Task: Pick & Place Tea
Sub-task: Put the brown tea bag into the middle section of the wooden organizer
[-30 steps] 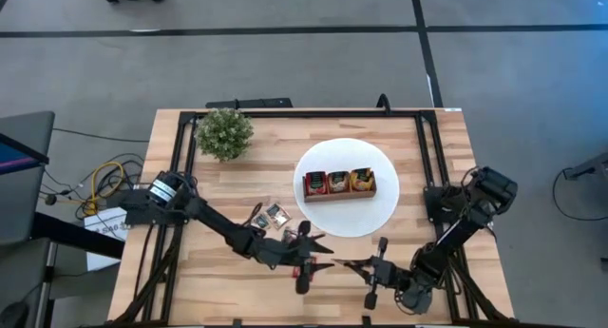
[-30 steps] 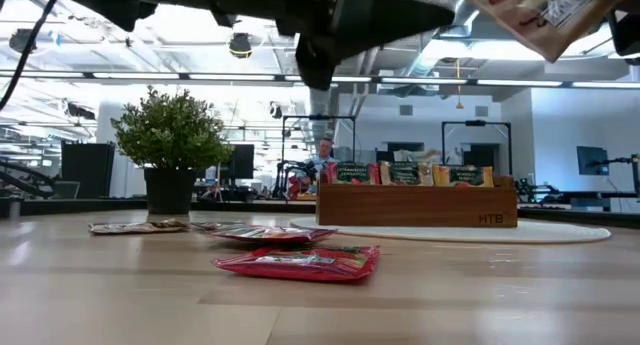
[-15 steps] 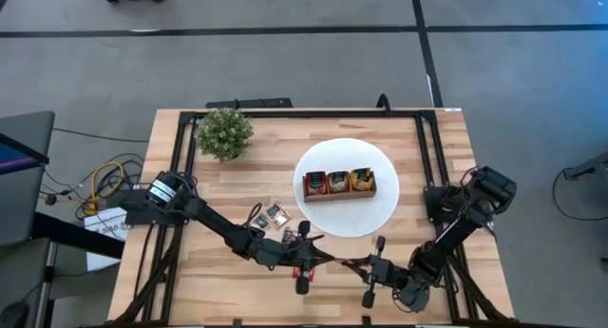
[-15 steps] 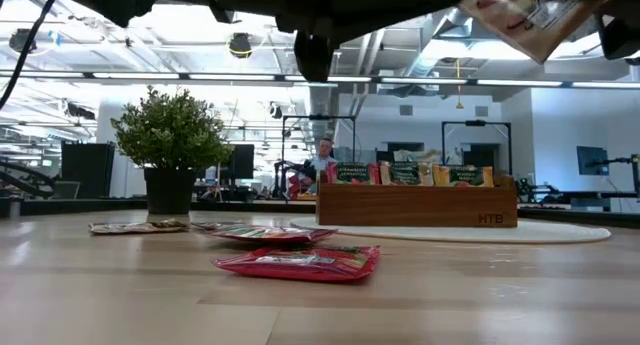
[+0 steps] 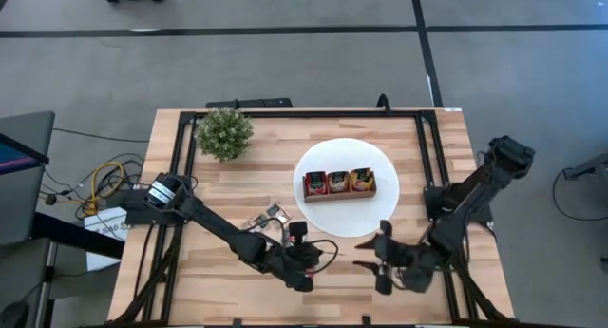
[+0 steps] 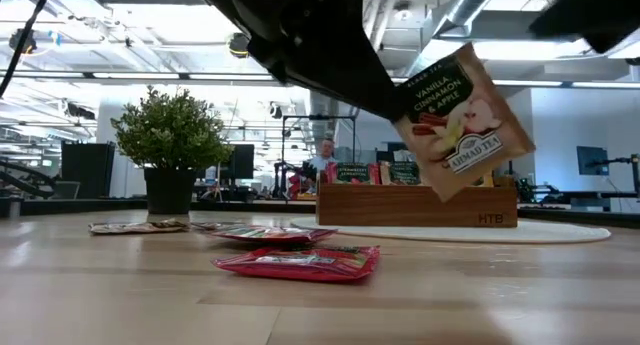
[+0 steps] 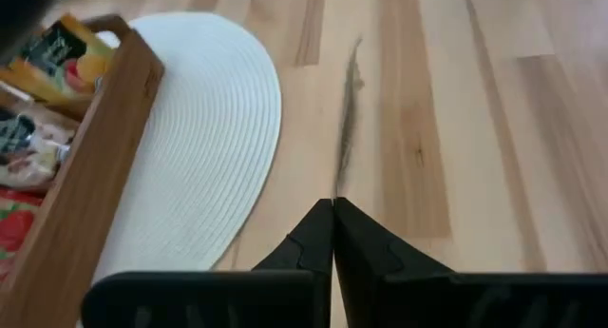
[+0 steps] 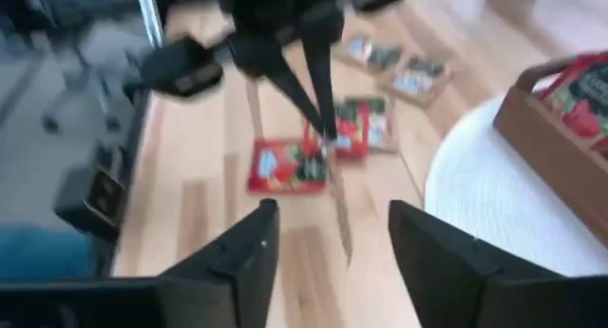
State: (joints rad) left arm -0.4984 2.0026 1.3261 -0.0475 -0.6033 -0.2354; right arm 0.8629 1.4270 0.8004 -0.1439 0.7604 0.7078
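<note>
My left gripper (image 5: 313, 256) is shut on one tea sachet (image 6: 460, 120), pale with a red apple picture, held in the air above the table's near middle. My right gripper (image 5: 378, 257) stands open just right of it with nothing between its fingers. Several more sachets (image 5: 266, 216) lie flat on the table left of the white plate (image 5: 380, 214); two red ones (image 6: 300, 262) are nearest. The brown wooden tray (image 5: 339, 183) stands on the plate with sachets upright in its compartments. My left gripper pinches the sachet's edge (image 7: 336, 189) between its two shut fingers, near one corner (image 6: 404, 97). The fingers come from the table's left, slanting down. The sachet sticks out past the fingertips, tilted and lifted clear of the table.
A small green potted plant (image 5: 224, 132) stands at the far left. Black frame rails (image 5: 180, 147) run along the table's left, right and far edges. Bare wood (image 5: 209, 290) lies toward the near left corner.
My left gripper has shut on the sachet and turned at the wrist. My right gripper has opened, let the sachet go, and drawn back toward the table's right edge. The sachet has passed from right to left and now hangs lower, its face turned toward the low view.
</note>
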